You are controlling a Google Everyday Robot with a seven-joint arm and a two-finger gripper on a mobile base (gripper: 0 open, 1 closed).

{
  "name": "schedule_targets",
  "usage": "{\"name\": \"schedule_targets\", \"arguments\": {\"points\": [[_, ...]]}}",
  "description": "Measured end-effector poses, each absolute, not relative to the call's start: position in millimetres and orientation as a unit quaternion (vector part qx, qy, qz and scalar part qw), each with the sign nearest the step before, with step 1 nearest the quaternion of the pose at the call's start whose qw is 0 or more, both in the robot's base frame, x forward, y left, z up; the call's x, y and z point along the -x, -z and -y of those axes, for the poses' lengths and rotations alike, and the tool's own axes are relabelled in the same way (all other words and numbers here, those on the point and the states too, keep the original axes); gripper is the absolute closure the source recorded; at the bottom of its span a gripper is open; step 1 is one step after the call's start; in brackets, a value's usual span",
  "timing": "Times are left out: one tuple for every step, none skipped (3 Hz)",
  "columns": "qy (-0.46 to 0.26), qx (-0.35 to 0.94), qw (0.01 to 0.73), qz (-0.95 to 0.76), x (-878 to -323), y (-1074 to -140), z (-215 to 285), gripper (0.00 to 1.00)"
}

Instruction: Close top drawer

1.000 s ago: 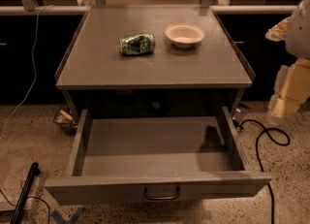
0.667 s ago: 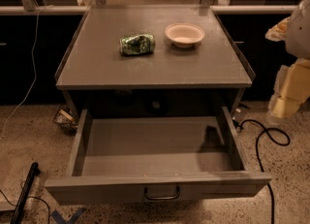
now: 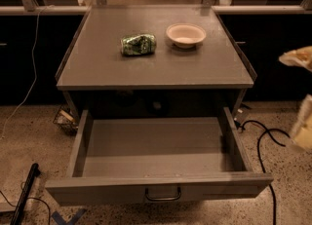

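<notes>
Top drawer (image 3: 158, 190) stood pulled far out from cabinet front. I saw tool (image 3: 304, 129) at rt edge, clear of drawer; it was open. On surface (image 3: 97, 68): 1 green can (image 3: 138, 44), 1 bowl (image 3: 185, 34).

The top drawer (image 3: 156, 143) stands pulled far out of the grey cabinet (image 3: 156, 70), its metal loop handle (image 3: 163, 195) facing the camera. On the cabinet top lie a green can (image 3: 138, 44) and, near it, a white bowl (image 3: 185, 34). The gripper (image 3: 303, 130) hangs at the right edge, apart from the drawer.
</notes>
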State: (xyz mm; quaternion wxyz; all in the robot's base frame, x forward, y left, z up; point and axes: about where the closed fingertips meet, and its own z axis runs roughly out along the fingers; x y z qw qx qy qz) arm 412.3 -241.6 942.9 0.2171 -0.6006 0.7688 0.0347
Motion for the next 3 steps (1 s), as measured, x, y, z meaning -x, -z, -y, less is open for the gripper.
{"name": "schedule_targets", "arguments": {"points": [[-0.115,0.572,0.281,-0.762,-366,-907,268,0.00],[-0.177,0.549,0.313,-0.755,-331,-875,269,0.00],[-0.215,0.545,0.309,-0.749,-306,-828,248,0.00]]}}
